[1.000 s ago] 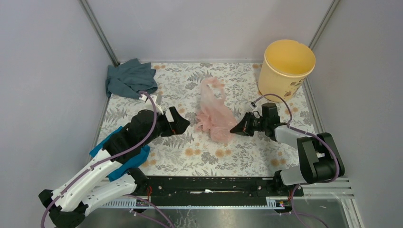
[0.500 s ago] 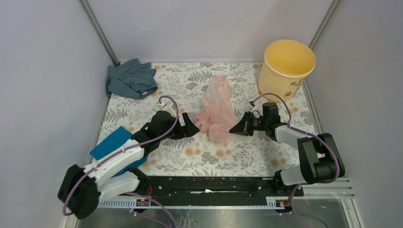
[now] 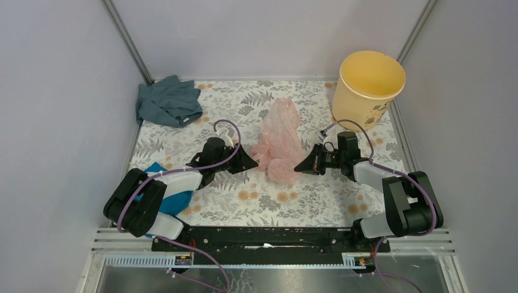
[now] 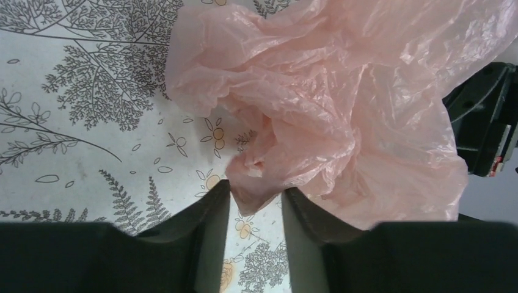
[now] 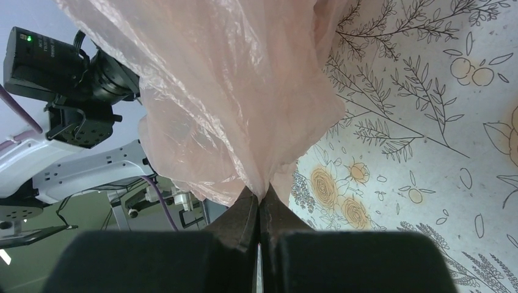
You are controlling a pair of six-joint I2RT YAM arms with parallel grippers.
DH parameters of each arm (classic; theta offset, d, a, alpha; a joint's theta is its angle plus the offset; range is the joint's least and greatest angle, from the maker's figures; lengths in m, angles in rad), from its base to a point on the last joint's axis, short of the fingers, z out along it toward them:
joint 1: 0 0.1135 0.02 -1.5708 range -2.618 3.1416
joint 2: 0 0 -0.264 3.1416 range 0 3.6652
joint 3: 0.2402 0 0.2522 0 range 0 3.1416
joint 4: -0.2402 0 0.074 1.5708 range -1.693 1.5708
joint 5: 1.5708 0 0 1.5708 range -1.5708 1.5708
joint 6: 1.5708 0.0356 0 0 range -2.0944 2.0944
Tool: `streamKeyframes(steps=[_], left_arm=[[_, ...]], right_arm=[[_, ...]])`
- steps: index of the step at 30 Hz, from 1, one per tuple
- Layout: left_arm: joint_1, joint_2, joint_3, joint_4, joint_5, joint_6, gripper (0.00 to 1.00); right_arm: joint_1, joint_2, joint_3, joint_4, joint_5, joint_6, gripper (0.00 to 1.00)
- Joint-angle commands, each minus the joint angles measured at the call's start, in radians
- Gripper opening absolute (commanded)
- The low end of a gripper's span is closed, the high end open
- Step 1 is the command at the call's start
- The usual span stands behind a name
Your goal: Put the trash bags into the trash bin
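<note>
The pale pink trash bag [image 3: 280,137] lies crumpled mid-table, its right edge pulled up. My right gripper [image 3: 297,168] is shut on a gathered fold of that bag [image 5: 244,91], the film pinched at the fingertips of the right gripper [image 5: 261,192]. My left gripper [image 3: 247,162] sits low at the bag's left side. In the left wrist view its jaws stand apart, and a corner of the bag [image 4: 342,110] hangs into the gap of the left gripper [image 4: 255,192] without being pinched. The yellow-orange trash bin [image 3: 368,85] stands upright at the back right, apart from both grippers.
A grey-blue cloth [image 3: 168,101] is bunched at the back left corner. A teal cloth [image 3: 177,201] lies partly under the left arm. Grey walls close in the flower-patterned table [image 3: 305,201] on three sides. The right gripper's black body [image 4: 482,122] shows just beyond the bag.
The left arm swung in from the left and dropped low against the bag, its jaws narrowing. The bag's top has shifted to the right. The right gripper stayed shut in place.
</note>
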Motion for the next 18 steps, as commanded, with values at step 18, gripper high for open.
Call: streamKeyframes(steps=[18], left_arm=[[0.133,-0.812,0.252,-0.949,-0.337,0.120,0.00]], right_arm=[[-0.007,-0.110,0.041,-0.051,0.178,-0.015,0.00]])
